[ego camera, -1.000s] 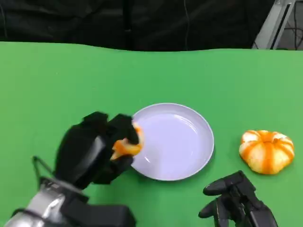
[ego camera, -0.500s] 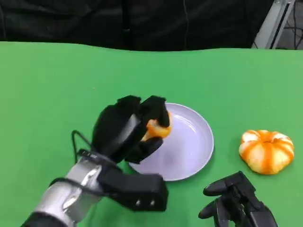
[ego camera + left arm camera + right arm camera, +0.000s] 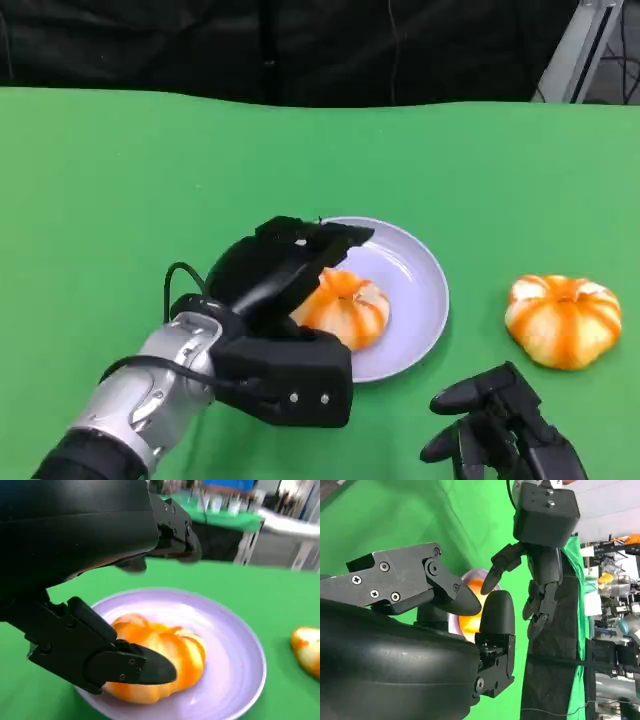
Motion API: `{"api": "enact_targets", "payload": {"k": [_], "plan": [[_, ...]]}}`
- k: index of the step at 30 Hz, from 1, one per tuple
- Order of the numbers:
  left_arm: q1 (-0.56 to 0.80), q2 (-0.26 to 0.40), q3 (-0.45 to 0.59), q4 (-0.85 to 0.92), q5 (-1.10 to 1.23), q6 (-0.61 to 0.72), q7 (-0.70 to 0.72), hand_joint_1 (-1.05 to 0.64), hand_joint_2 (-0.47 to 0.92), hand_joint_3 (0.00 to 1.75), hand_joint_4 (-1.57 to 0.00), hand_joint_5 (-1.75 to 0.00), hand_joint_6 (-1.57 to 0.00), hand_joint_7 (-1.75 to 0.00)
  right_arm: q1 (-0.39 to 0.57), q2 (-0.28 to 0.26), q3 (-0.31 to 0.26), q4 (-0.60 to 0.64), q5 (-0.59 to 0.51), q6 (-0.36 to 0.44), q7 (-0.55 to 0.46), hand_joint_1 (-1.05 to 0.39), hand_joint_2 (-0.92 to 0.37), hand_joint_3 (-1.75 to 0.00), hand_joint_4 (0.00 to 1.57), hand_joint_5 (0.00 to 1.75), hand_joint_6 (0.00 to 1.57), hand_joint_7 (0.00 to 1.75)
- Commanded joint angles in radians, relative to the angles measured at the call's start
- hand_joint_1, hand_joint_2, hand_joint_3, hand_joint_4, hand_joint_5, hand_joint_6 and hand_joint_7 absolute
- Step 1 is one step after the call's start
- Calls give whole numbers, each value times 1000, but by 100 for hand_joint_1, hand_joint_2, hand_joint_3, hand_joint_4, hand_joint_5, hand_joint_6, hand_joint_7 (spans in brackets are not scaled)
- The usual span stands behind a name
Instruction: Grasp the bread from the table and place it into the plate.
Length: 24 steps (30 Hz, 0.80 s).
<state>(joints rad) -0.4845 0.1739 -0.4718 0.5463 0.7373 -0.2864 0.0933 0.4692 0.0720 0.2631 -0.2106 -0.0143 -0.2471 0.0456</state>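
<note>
Now the bread (image 3: pixel 345 308), an orange-and-cream striped bun, lies inside the lavender plate (image 3: pixel 420 275), on the plate's near left part. The left hand (image 3: pixel 285 265) is over the plate's left rim with its fingers spread: in the left wrist view one finger (image 3: pixel 135 667) lies along the front of the bread, close against it or just touching, while the others arch above it with a clear gap. Nothing is clenched around the bun, so the hand reads as released. The silver forearm (image 3: pixel 150 390) runs back toward the lower left of the head view, a black cable looping beside it.

A second bun of the same kind (image 3: pixel 563 320) sits on the green counter (image 3: pixel 120 180) to the right of the plate, apart from it. The right hand (image 3: pixel 500 425) hovers at the counter's near edge, just in front of that second bun, its fingers apart and holding nothing.
</note>
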Motion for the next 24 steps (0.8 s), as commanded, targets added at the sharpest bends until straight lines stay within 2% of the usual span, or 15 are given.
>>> {"api": "enact_targets", "payload": {"k": [1, 7, 12, 18, 24], "plan": [[20, 21, 0, -50, -20, 46, -64, -85, 92, 43, 0, 0, -1, -3, 6, -8, -6, -4, 11, -6, 2, -26, -92, -96, 21, 175, 10, 175], [66, 54, 21, -127, -56, 63, -105, -87, 92, 47, 0, 0, -1, -4, 8, -6, -5, -5, 12, -6, 1, -26, -92, -96, 21, 175, 10, 175], [168, 105, 101, -216, -154, -33, -66, -82, 92, 49, -3, -2, -6, -6, 13, 2, 1, -12, 5, 2, -11, -27, -92, -94, 21, 175, 11, 175], [317, 105, 215, -286, -312, -131, -45, -67, 92, 45, -20, -13, -19, -12, 14, -4, 5, -13, 9, -3, -4, -25, -92, -97, 19, 175, 9, 175], [472, 121, 327, -332, -400, -305, 8, -55, 92, 39, -37, -25, -33, -16, 14, -7, 0, -17, -2, 2, -12, -26, -92, -97, 20, 175, 8, 175]]}}
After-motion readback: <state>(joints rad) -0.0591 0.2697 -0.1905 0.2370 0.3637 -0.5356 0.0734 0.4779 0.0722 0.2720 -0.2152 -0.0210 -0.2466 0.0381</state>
